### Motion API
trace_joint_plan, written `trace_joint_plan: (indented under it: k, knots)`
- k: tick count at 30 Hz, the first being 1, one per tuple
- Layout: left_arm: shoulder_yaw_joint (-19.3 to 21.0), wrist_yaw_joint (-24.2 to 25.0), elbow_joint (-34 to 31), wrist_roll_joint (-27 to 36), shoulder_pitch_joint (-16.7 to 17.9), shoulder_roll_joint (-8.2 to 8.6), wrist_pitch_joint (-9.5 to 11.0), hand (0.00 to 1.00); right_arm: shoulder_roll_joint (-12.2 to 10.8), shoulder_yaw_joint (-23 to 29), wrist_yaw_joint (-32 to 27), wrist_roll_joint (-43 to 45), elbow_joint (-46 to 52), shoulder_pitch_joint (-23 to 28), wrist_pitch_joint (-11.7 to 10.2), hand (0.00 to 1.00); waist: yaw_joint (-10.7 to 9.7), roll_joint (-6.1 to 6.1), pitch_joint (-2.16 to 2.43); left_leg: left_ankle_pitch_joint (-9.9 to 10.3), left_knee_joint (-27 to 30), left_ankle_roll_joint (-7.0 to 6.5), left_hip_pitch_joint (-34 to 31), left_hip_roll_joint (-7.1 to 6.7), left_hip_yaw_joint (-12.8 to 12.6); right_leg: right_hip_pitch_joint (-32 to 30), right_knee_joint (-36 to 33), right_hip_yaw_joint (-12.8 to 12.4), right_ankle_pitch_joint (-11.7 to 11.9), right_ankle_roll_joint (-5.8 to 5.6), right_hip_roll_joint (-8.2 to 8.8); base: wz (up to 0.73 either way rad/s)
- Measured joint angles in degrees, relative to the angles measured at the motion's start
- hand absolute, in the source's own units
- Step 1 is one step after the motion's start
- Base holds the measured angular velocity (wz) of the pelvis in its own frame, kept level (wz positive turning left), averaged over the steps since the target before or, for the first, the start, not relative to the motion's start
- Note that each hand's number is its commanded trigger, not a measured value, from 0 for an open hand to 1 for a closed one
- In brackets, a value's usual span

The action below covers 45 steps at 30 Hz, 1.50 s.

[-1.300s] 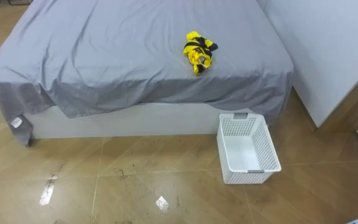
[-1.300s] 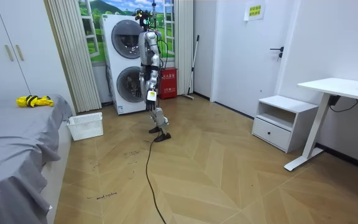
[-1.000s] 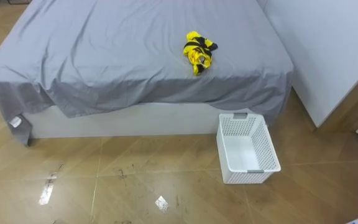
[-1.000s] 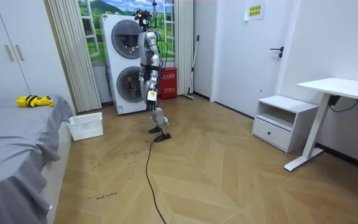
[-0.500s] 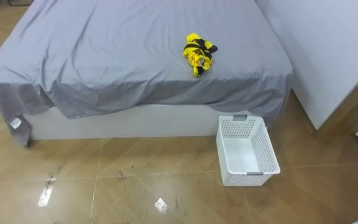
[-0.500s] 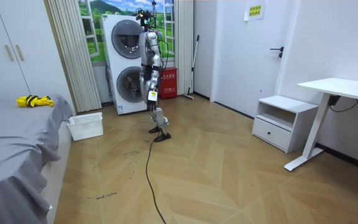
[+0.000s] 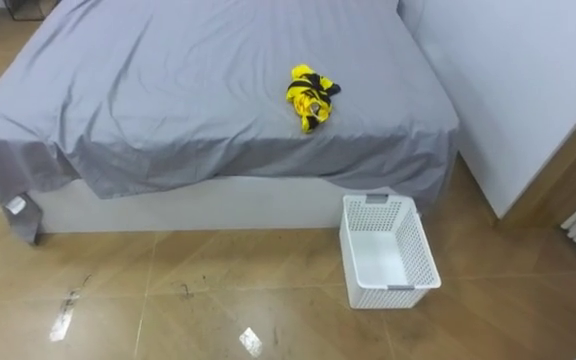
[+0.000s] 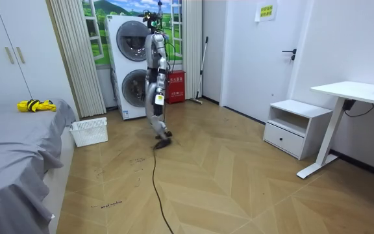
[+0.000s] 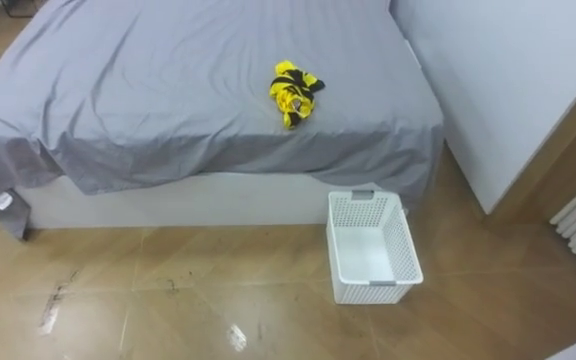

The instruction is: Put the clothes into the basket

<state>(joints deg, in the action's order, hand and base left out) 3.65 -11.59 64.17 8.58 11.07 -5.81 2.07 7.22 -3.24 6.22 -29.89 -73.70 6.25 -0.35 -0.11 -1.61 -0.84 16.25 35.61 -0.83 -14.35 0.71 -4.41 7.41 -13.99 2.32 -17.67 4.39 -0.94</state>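
Robot has stepped off from the washing machines (image 8: 130, 65) toward the bed (image 7: 168, 90) — nothing done yet: clothes (image 7: 308, 96) lie near its front right corner, basket (image 7: 420, 250) stands empty below, left hand (image 8: 158, 104) hangs open.

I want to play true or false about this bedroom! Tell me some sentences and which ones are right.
1. The yellow and black clothes lie on the grey bed. True.
2. The white basket is full of clothes. False: it is empty.
3. The basket stands on the wooden floor next to the bed. True.
4. The robot stands right at the bed. False: it is over by the washing machines, across the floor from the bed.
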Motion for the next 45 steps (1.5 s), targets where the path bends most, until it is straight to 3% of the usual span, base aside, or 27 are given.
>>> trace_joint_plan:
  k: [1, 3, 6, 9, 10, 13, 14, 17, 18, 20, 22, 24, 25, 27, 28, 29, 30, 31, 34, 35, 36, 38, 40, 42, 43, 44, 45]
  knots:
    - [-0.40, -0.01, 0.01, 1.05, 0.01, 0.24, 0.05, 0.00, 0.24, 0.10, -0.19, -0.30, 0.15, 0.04, 0.42, 0.00, 0.37, -0.18, 0.06, -1.81, -7.23, 1.05, -3.23, -1.71, -0.31, -0.65, -1.01, -0.05, -1.18, -0.36, 0.82, -0.26]
    - [-0.26, -0.18, 0.17, 1.00, 1.02, 0.33, 0.56, 0.00, 0.27, -0.04, -0.43, 0.23, 0.32, -0.05, 0.96, 0.00, 1.34, -0.07, 0.08, -10.93, -16.74, 1.44, -6.67, -2.17, -0.24, 0.25, -1.00, -0.74, -3.00, -1.02, 2.20, -0.48]
    - [-0.25, -0.07, -0.01, 1.02, 0.70, 0.93, 1.41, 0.00, 0.49, 0.13, -0.96, 1.25, 0.42, -0.13, 1.24, 0.00, 0.39, -0.20, 0.22, -16.20, -16.53, -0.63, -9.37, -2.80, -2.34, 1.04, -0.28, -1.24, -4.70, -2.65, 3.77, 0.03]
    - [-0.15, 0.03, -0.07, 0.96, -0.89, 1.17, 2.85, 0.00, 0.67, 2.15, -1.85, 3.54, 0.68, -0.61, 2.04, 0.00, 0.45, -1.48, 0.64, -14.88, -11.40, -1.83, -16.63, -5.63, -4.65, 0.81, 0.24, -5.01, -7.69, -4.11, 7.96, 0.40]
    - [0.25, 0.06, -0.05, 0.83, -1.34, 1.45, 3.17, 0.00, 0.97, 3.37, -1.92, 4.50, 0.91, -0.32, 2.66, 0.00, 0.00, -1.13, 1.27, -11.37, -7.39, -6.61, -18.20, -5.93, -7.85, 1.31, -0.30, -6.22, -9.07, -5.14, 9.16, 0.27]
    - [0.74, 0.04, 0.05, 0.91, -1.56, 0.54, 3.33, 0.00, -0.08, 3.85, -1.82, 5.01, 2.89, -0.67, 2.36, 0.00, 2.77, -2.28, 0.60, -3.86, -2.27, -8.23, -12.68, -6.46, -10.51, 2.71, -6.19, -5.42, -4.81, -9.93, 11.21, -0.41]
    - [0.64, 0.03, 0.12, 0.93, -1.59, 0.46, 3.34, 0.00, -0.33, 3.45, -1.88, 4.97, 4.07, -0.68, 0.97, 0.00, 3.38, -2.65, 0.04, -2.52, -3.27, -8.26, -8.44, -6.60, -11.03, 2.46, -12.09, -4.39, -0.55, -9.90, 11.74, -0.62]
    - [-0.55, -0.03, -0.02, -0.04, -3.62, 0.09, 3.53, 0.00, -0.33, 3.24, -1.91, 4.83, 6.79, -0.85, -0.91, 0.00, 3.20, -1.67, 0.13, -0.66, -12.72, -8.10, 2.95, -7.81, -9.79, -4.15, -31.59, -1.54, 13.05, -9.53, 12.52, -0.15]
    - [-0.50, -0.05, -0.04, -0.80, -4.18, 0.08, 3.68, 0.00, -0.30, 3.27, -1.87, 4.62, 7.58, -0.90, -0.89, 0.00, 3.50, -1.56, -0.02, -0.64, -14.08, -8.08, 4.65, -7.84, -9.49, -6.53, -35.26, -0.56, 11.64, -8.65, 12.76, -0.06]
    - [-1.36, -0.10, -0.35, -3.25, -4.83, 0.21, 4.86, 0.00, -0.18, 3.23, -1.78, 4.19, 12.30, -0.46, -0.82, 0.00, 3.53, 0.17, -0.10, -0.47, -18.71, -7.74, 10.83, -6.31, -8.23, -16.35, -40.91, 4.02, 3.22, -6.04, 10.69, -0.02]
    - [-2.16, -0.10, -0.47, -3.88, -5.17, 0.25, 5.15, 0.00, -0.29, 3.10, -1.70, 3.93, 14.67, -0.46, -0.73, 0.00, 3.33, 1.76, -0.51, -0.20, -20.91, -7.24, 14.17, -4.59, -6.95, -22.60, -34.67, 6.25, -0.13, -5.15, 7.06, 0.13]
    - [-4.03, -0.01, -0.72, -4.77, -5.84, 0.01, 5.14, 0.00, -0.28, 2.31, -1.74, 4.13, 16.44, -0.58, -0.70, 0.00, 2.93, 1.94, -0.37, 0.20, -23.47, -6.51, 17.16, -3.66, -5.78, -26.67, -21.82, 6.60, 0.23, -4.41, 3.75, 0.36]
    - [-5.29, 0.07, -0.76, -4.78, -5.95, 0.13, 4.97, 0.00, -0.26, 1.99, -1.77, 3.88, 17.14, -0.72, -0.84, 0.00, 2.81, 1.96, -0.35, 0.43, -24.91, -6.09, 19.32, -3.42, -4.44, -27.99, -12.05, 7.39, 3.54, -3.52, 2.54, 0.64]
    - [-8.28, 0.92, -0.74, -5.23, -5.80, 0.38, 4.61, 0.00, -0.30, 1.73, -1.92, 3.02, 17.73, -0.58, -1.35, 0.00, 1.79, 2.40, 0.17, 0.78, -25.89, -5.43, 23.26, -2.35, -3.15, -27.53, -2.11, 8.92, 16.29, -0.29, 0.90, 0.71]
    - [-8.44, 1.08, -0.73, -5.76, -5.74, 0.38, 4.64, 0.00, -0.30, 1.72, -2.00, 3.04, 18.27, -0.68, -1.35, 0.00, 2.20, 2.09, 0.41, 1.14, -25.77, -4.78, 23.93, -2.10, -3.24, -27.50, -1.22, 8.77, 18.67, 1.00, 0.22, 0.19]
    - [-8.42, 1.17, -0.63, -5.88, -5.19, 0.72, 4.63, 0.00, -0.06, 1.69, -2.38, 2.72, 19.46, -1.30, -1.60, 0.00, 2.70, 3.43, 1.12, 2.73, -25.43, -2.00, 25.13, -0.14, -3.23, -27.10, -2.26, 9.16, 19.69, 0.94, -1.51, -0.20]
    - [-8.18, 1.23, -0.62, -5.89, -4.83, 0.78, 4.62, 0.00, -0.18, 1.71, -2.46, 2.37, 19.69, -2.09, -1.75, 0.00, 3.20, 4.14, 1.38, 3.24, -25.05, -1.05, 25.51, 0.82, -3.31, -26.33, -3.04, 9.69, 19.46, 1.50, -2.33, -0.35]
    - [-7.54, 1.41, -0.12, -5.90, -4.44, 0.61, 4.62, 0.00, -0.41, 1.58, -2.37, 2.05, 20.12, -3.50, -2.07, 0.00, 3.39, 4.86, 0.87, 3.41, -22.56, 1.02, 25.80, 2.36, -3.33, -24.37, -2.99, 10.36, 18.31, 2.56, -3.66, -0.16]
    - [-6.03, 2.08, -0.57, -5.88, -3.21, 0.59, 5.06, 0.00, -0.40, 1.29, -2.36, 2.00, 21.85, -4.73, -2.16, 0.00, 1.42, 4.02, 0.54, -1.63, -8.50, 6.18, 23.72, 3.63, -3.71, -16.69, -0.38, 10.99, 15.38, 2.51, -3.78, 0.22]
    - [-5.80, 2.08, -1.24, -5.79, -2.18, 0.46, 5.50, 0.00, -0.38, 0.52, -2.35, 1.57, 23.07, -4.54, -2.32, 0.00, 1.06, 3.06, 0.56, -4.85, -2.24, 5.95, 22.36, 4.00, -3.79, -13.03, 1.85, 11.11, 14.07, 2.22, -3.67, 0.16]
    - [-5.72, 2.08, -1.24, -5.70, -1.57, 0.42, 5.70, 0.00, -0.39, 0.35, -2.33, 0.69, 23.57, -4.56, -2.67, 0.00, 0.86, 2.52, 0.47, -5.07, 0.65, 5.94, 21.54, 4.68, -3.71, -11.60, 2.76, 10.52, 13.16, 1.94, -3.64, 0.15]
    - [-5.77, 2.07, -1.98, -4.51, -2.21, 0.38, 5.66, 0.00, -0.37, 0.13, -3.20, -1.15, 24.16, -5.78, -3.90, 0.00, 0.06, 2.06, 0.11, -0.49, 4.23, 3.56, 15.87, 6.68, -3.42, -9.34, 3.52, 9.29, 12.16, 1.96, -3.87, 0.16]
    - [-5.88, 2.07, -4.13, -3.94, -2.07, 0.32, 6.18, 0.00, -0.30, 0.17, -4.12, -1.31, 26.85, -5.47, -3.86, 0.00, 0.89, 0.52, -0.44, 2.40, 1.27, 3.90, 9.87, 6.29, -2.83, -9.10, 3.73, 7.08, 11.95, 1.59, -3.14, -0.19]
    - [-5.83, 2.07, -3.97, -1.23, -2.48, 0.26, 6.96, 0.00, 0.09, 0.29, -5.40, -2.01, 30.32, -4.13, -3.84, 0.00, 2.14, -0.03, -0.41, 0.33, -9.41, 3.35, 4.52, 6.54, -1.54, -8.63, 4.19, 5.26, 11.32, 0.57, -3.07, -0.49]
    - [-5.76, 2.07, -3.75, -0.69, -2.32, 0.17, 7.06, 0.00, 0.08, 0.18, -5.90, -2.37, 30.87, -3.37, -3.77, 0.00, 2.41, 0.41, -0.16, -0.46, -9.92, 2.68, 4.43, 6.66, -1.45, -8.61, 4.15, 4.50, 10.95, 0.06, -3.05, -0.28]
    - [-6.02, 2.07, -3.31, -0.45, -1.71, -0.20, 7.03, 0.00, 0.06, 0.02, -6.33, -2.31, 32.18, -2.15, -3.67, 0.00, 1.91, 0.02, 0.85, -1.11, -12.47, 1.83, 6.18, 5.83, -1.81, -8.71, 4.14, 3.99, 11.02, -0.61, -2.48, -0.11]
    - [-6.19, 2.07, -3.30, -0.45, -1.61, -0.46, 7.03, 0.00, 0.07, 0.06, -6.34, -2.31, 32.90, -1.73, -3.65, 0.00, 1.75, -0.23, 0.93, -1.54, -13.89, 1.61, 7.19, 5.30, -2.24, -8.72, 4.21, 3.85, 10.99, -0.83, -2.02, -0.22]
